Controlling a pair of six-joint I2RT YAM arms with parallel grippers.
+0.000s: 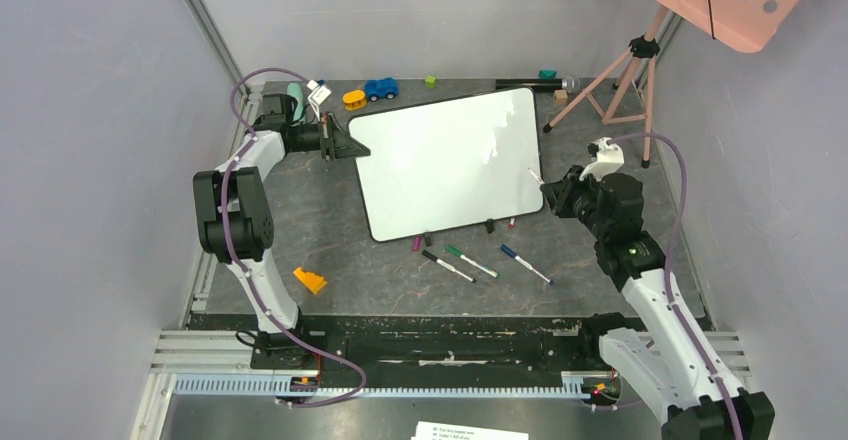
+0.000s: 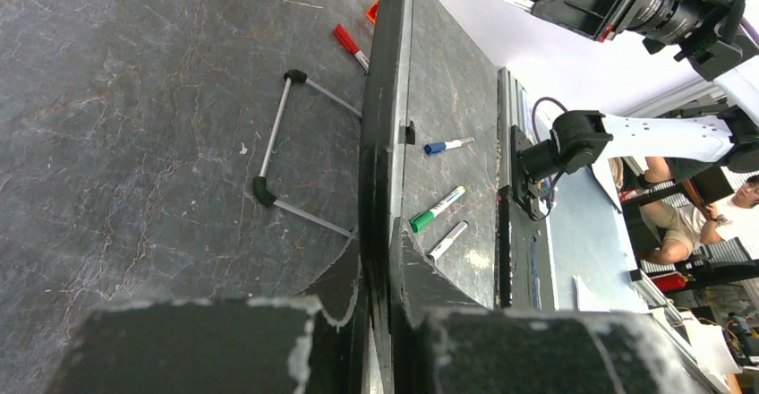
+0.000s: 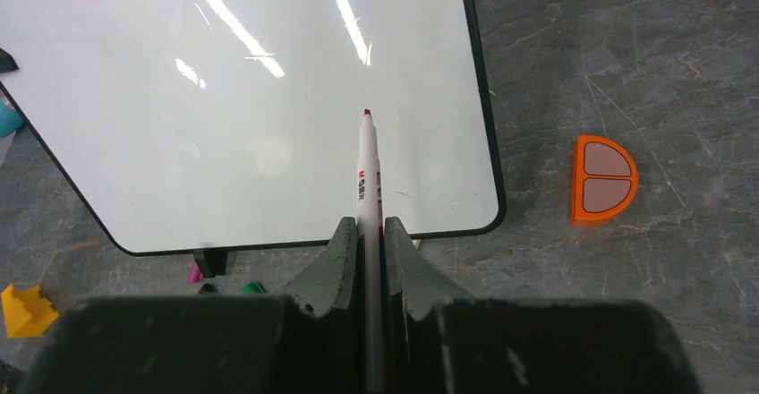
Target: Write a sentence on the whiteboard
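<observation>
Dark grey, stone-look table (image 1: 320,220), and closest to the arm bases there's an orange wedge (image 1: 309,280) lying over on the left. A bit further in, three loose pens lie side by side: a black pen (image 1: 447,265), a green pen (image 1: 470,260) and a blue pen (image 1: 525,263), all just in front of the whiteboard (image 1: 445,165).

The whiteboard sits mid-table at a slight angle, its near edge on two small black feet, with the glossy white face catching streaks of light.

The right gripper (image 1: 548,192) is just off the board's right edge, squeezed tight on a white marker (image 3: 367,179) with a dark red tip. The marker pokes straight out between the fingers and its tip sits over the right part of the board. The tip isn't touching the surface. The right wrist view also shows an orange half-round block (image 3: 605,179) on the table, right of the board.

The left gripper (image 1: 345,143) is clamped onto the board's far-left corner, with the black frame pinched between both fingers (image 2: 340,278).

Past the board, along the back, there's a yellow toy (image 1: 354,99), a blue toy car (image 1: 381,88), a small green cube (image 1: 430,81) and a tripod (image 1: 620,70).
</observation>
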